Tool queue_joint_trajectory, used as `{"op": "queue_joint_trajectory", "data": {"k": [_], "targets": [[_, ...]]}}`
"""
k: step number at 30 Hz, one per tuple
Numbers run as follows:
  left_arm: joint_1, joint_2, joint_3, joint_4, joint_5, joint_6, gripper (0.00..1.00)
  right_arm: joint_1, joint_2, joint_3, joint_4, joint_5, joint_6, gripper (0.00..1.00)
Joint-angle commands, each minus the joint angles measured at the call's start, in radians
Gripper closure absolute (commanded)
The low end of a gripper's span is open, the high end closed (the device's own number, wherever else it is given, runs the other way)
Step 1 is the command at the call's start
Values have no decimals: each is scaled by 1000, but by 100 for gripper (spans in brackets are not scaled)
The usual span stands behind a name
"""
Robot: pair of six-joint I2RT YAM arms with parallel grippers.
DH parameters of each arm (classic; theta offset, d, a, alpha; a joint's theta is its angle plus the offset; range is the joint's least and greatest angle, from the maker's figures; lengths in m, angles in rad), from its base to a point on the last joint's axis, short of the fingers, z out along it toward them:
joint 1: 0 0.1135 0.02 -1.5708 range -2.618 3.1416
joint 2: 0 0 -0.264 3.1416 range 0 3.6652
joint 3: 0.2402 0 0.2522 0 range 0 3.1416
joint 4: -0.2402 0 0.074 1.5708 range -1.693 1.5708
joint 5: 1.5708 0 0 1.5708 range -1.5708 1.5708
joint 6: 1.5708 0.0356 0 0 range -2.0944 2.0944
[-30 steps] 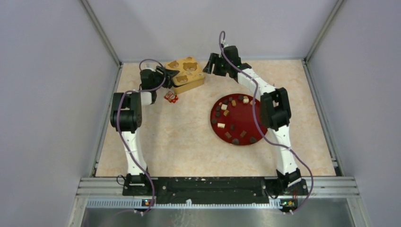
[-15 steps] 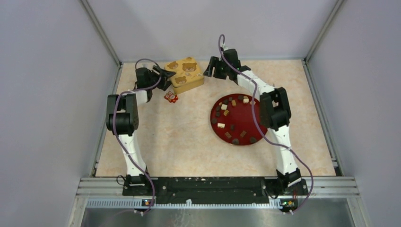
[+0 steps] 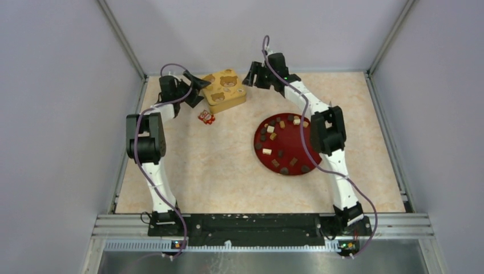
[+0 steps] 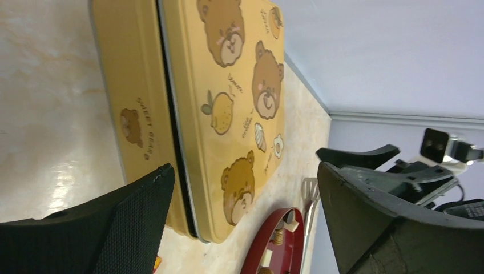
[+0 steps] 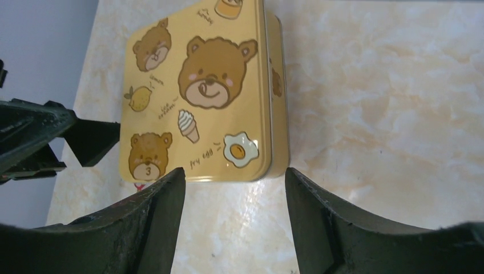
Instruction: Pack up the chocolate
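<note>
The left gripper (image 3: pixel 193 88) sits in the upper left of the top view, at the left edge of the bear-printed tin (image 3: pixel 226 89). In the left wrist view its fingers (image 4: pixel 114 228) are spread wide. The closed tin (image 4: pixel 222 108) fills the gap ahead of them, and one fingertip is just beside the tin's side wall. I cannot tell whether it touches, and the fingers grip nothing.

The right gripper (image 3: pixel 251 77) hangs at the tin's right edge, near the top centre of the top view. In the right wrist view its fingers (image 5: pixel 148 228) are also wide apart and empty. The tin (image 5: pixel 197 97) lies beyond their tips and apart from them, with its long axis running up the frame.

The chocolate (image 3: pixel 273 136) lies on a round red plate (image 3: pixel 287 141), right of centre on the table (image 3: pixel 217 171) and well apart from both grippers. The dark lumps and pale cubes are scattered loosely, mostly over the plate's left and upper parts. The pieces are too small to tell which way any one points. A slice of the plate (image 4: pixel 268 242) shows at the bottom of the left wrist view. Small red-and-white wrapped items (image 3: pixel 206 117) lie just below the tin.
</note>
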Motion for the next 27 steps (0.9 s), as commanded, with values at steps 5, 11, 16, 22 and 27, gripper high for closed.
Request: {"op": "queue_joint_trajectory", "data": {"k": [5,11,16,22,27], "targets": [[25,26,70,-129,33,164,1,-1,137,214,9,-30,-4,36],[28,52,94,-144,58,195,1,-1,173,239,90,-34,6,36],[28,105,141,-150,80,197,3,0,217,281,114,-30,25,41],[28,147,180,-168,72,206,9,5,270,344,147,-28,40,45],[28,158,188,-178,67,212,17,11,308,374,176,-39,58,46]]}}
